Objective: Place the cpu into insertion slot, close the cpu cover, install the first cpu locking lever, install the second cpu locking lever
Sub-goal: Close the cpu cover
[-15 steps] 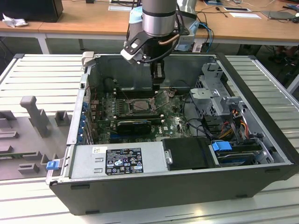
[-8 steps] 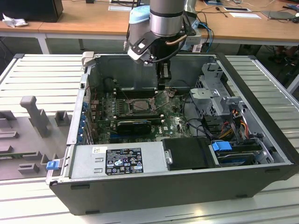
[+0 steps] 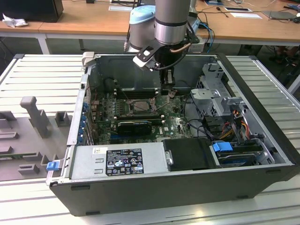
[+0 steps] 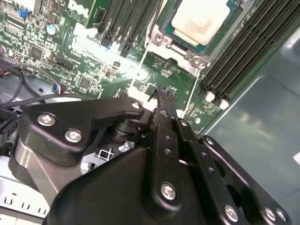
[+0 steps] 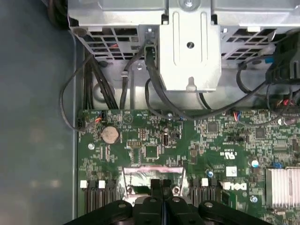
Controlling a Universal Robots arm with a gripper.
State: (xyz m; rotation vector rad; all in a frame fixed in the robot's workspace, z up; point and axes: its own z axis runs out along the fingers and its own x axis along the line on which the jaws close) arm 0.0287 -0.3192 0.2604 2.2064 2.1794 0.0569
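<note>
Inside the open computer case, the cpu (image 4: 199, 18) lies with its pale metal top up in the insertion slot (image 3: 139, 106) of the green motherboard. The cpu cover (image 4: 180, 50) lies flat around it as a metal frame; its shiny edge (image 5: 152, 172) sits just beyond the fingertips in the first wrist view. Two thin wire levers (image 4: 138, 65) run out from the socket's corner over the board. My gripper (image 3: 168, 85) hangs beside the socket on the exterior view's right. It is shut (image 4: 164, 96), its black fingers (image 5: 156, 185) pressed together with nothing seen between them.
Long black memory slots (image 4: 243, 51) flank the socket. A grey drive cage (image 5: 190, 51) with black cables stands to the right of the gripper in the exterior view. The power supply (image 3: 119, 161) and a black drive bay (image 3: 190, 154) line the case's near side. Case walls surround everything.
</note>
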